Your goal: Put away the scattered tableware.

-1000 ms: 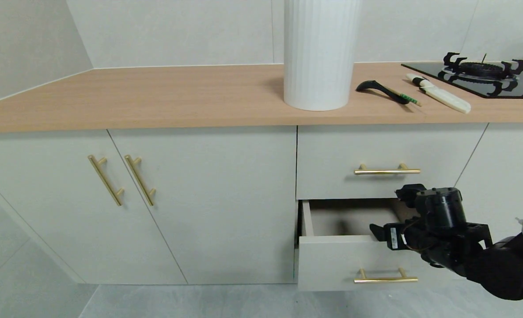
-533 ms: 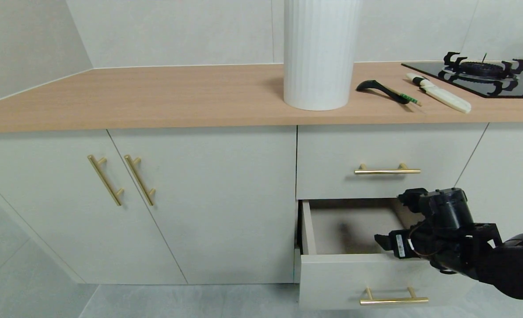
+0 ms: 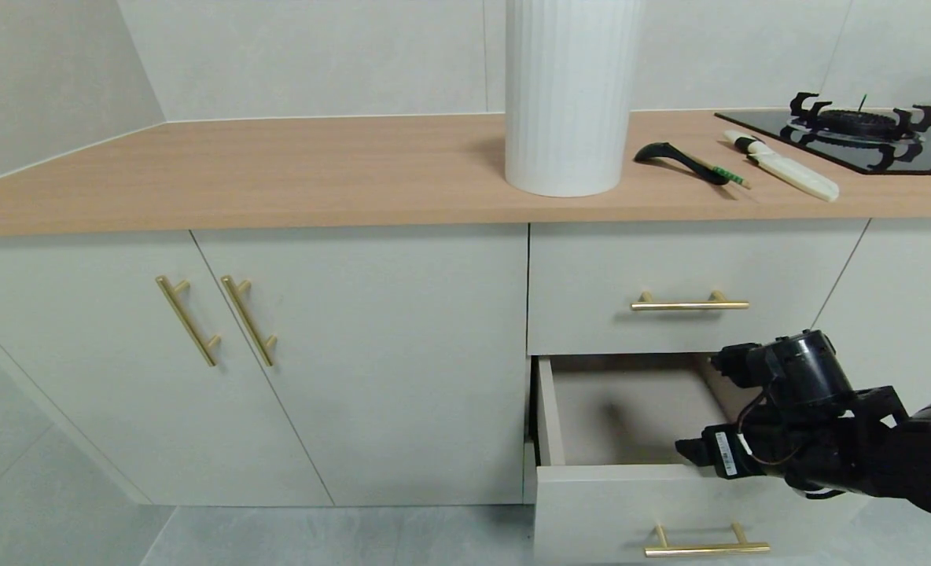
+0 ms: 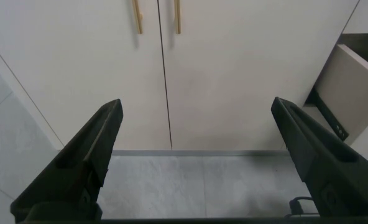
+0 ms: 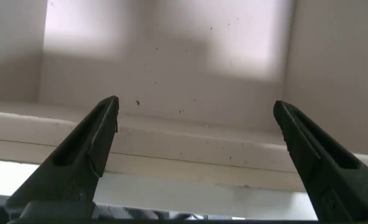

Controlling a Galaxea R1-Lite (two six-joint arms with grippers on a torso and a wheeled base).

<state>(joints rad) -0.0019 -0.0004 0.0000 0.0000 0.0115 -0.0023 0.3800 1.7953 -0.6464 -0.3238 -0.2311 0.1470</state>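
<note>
Right gripper [image 5: 195, 104] is held over front edge of open lower drawer [image 3: 615, 503]; fingers are spread wide, nothing is gripped. Drawer's right side is hidden by arm, its front is cut off below. Left gripper [image 4: 196, 102] is also spread wide, empty, before cabinet doors [image 4: 234, 74]. Black ladle [image 3: 674, 159], thin stick [image 3: 723, 174] and white utensil [image 3: 788, 176] (kind is not made out) are seen on countertop [image 3: 316, 173] beside white cylinder [image 3: 566, 94].

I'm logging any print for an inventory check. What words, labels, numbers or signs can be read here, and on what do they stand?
White sticker on the right arm, beside the open drawer: dark print, too small to read.
No other text: none shows on the cupboard doors, worktop, white ribbed container, black spoon or hob.
</note>
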